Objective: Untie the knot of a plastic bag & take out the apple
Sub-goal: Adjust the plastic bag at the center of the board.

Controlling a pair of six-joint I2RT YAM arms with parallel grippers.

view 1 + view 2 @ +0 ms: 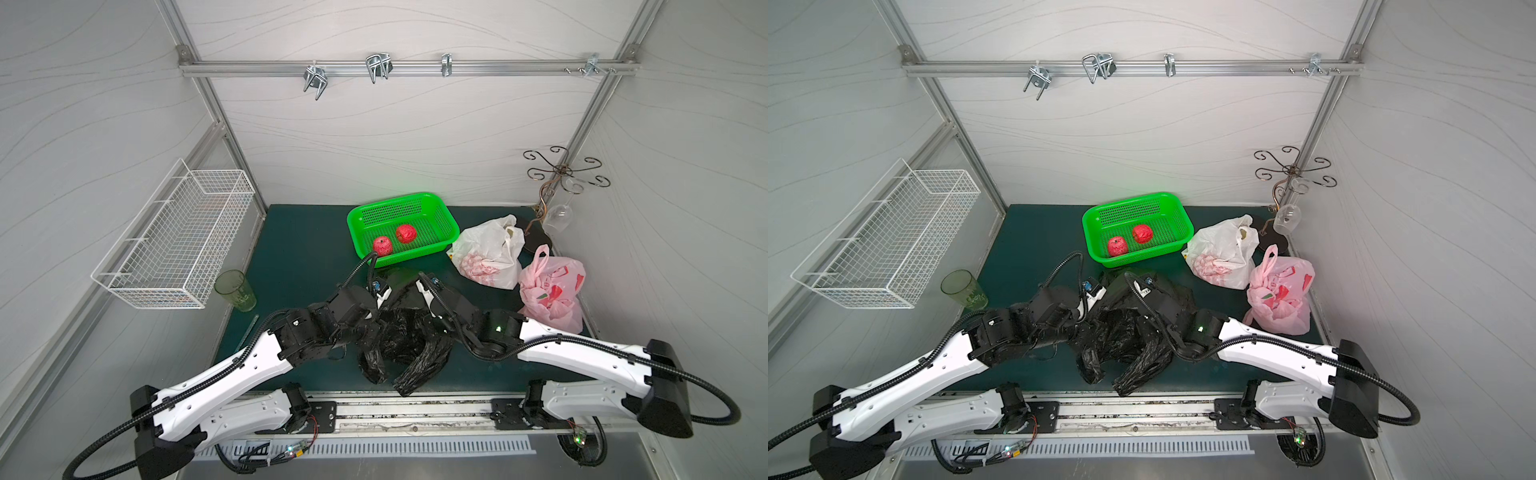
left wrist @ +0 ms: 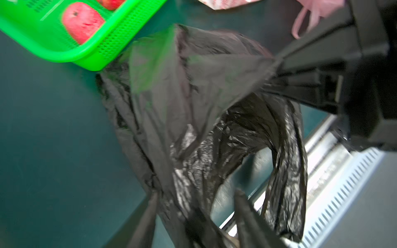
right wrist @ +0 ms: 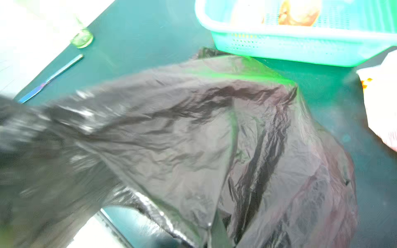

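Here, a black bag is gripped by 1 claw on the bench.

In the left wrist view, the right claw is seen closed tight on a pinch of the bag's film, which is drawn taut toward it. The left claw is held with its fingers apart; loose plastic hangs between them and nothing is clamped. In both top views the bag's 2 handle loops are laid apart near the front edge of the bench. A red apple and a 2nd apple are lying in the green basket, just behind the bag. Whether another is inside the black bag cannot be told. A white bag and a pink bag are set to the right.
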